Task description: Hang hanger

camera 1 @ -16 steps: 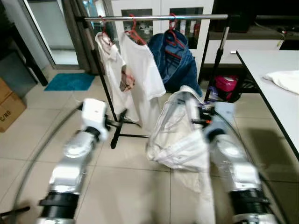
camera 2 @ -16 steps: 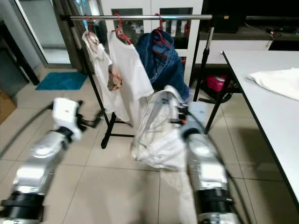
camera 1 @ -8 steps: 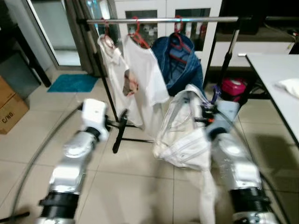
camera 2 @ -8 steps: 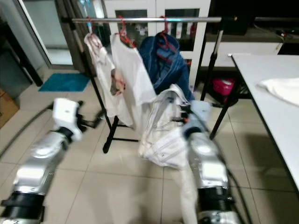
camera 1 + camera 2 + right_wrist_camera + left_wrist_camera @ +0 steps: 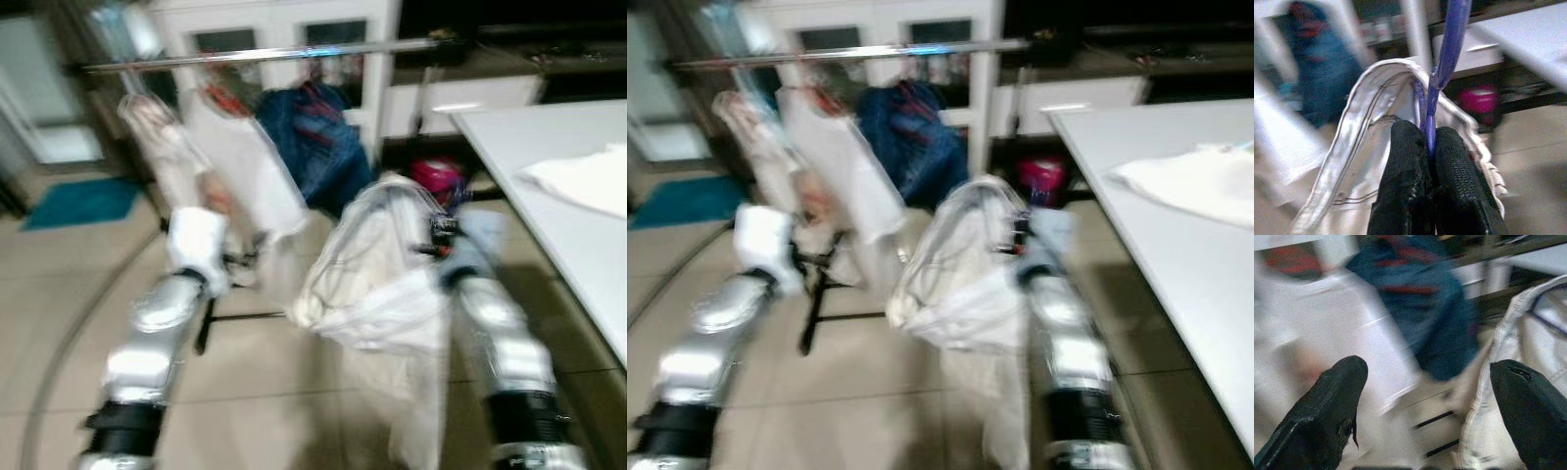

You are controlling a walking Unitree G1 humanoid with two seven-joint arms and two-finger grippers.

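My right gripper (image 5: 1426,147) is shut on the neck of a purple hanger (image 5: 1447,54) that carries a white garment (image 5: 377,274); the cloth hangs down in front of my right arm. Ahead stands a clothes rack with a silver rail (image 5: 265,54). On it hang white shirts (image 5: 220,157) and a blue denim piece (image 5: 313,142) on red hangers. My left gripper (image 5: 1425,396) is open, held out toward the white shirts with nothing between its fingers (image 5: 1327,406). The eye views are blurred.
A white table (image 5: 578,245) with a white cloth (image 5: 578,181) on it runs along the right. A pink object (image 5: 436,176) sits on the floor under the rack's right post. White cabinets stand behind the rack, and a blue mat (image 5: 69,201) lies at the left.
The whole picture has swung, so the camera has turned; the table shows more on the right. My right gripper still holds the hanger with the white garment; both arms keep roughly the same pose.
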